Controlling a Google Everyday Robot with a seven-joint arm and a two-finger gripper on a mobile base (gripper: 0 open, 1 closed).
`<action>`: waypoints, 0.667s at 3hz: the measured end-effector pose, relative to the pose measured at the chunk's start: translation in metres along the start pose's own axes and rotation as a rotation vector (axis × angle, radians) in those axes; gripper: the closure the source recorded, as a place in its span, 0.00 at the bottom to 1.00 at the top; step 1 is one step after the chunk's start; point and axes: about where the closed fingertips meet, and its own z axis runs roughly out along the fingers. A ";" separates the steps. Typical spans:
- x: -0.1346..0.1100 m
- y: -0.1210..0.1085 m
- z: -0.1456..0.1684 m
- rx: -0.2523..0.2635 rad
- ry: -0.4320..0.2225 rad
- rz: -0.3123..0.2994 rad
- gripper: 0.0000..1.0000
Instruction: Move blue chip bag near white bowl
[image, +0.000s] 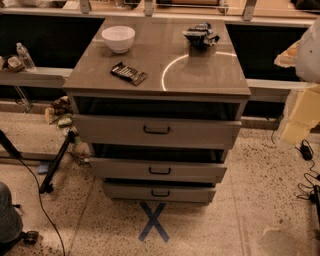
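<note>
The blue chip bag (201, 35), crumpled dark blue foil with white and silvery patches, lies at the back right of the grey cabinet top (200, 75). The white bowl (118, 38) stands upright at the back left of the same top, well apart from the bag. My arm comes in at the right edge of the view, off to the right of the cabinet. Its pale yellowish lower end, the gripper (299, 117), hangs beside the cabinet's right side, above the level of the top and far from both bag and bowl.
A flat dark packet with light stripes (129, 73) lies front left on the top. Three drawers (157, 131) stand partly pulled out. A blue X (153, 222) marks the floor in front. A water bottle (25, 56) stands on a left ledge. Cables (307, 175) lie right.
</note>
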 end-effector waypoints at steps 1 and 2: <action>0.000 0.000 0.000 0.000 0.000 0.000 0.00; -0.001 -0.023 0.004 0.065 -0.039 0.055 0.00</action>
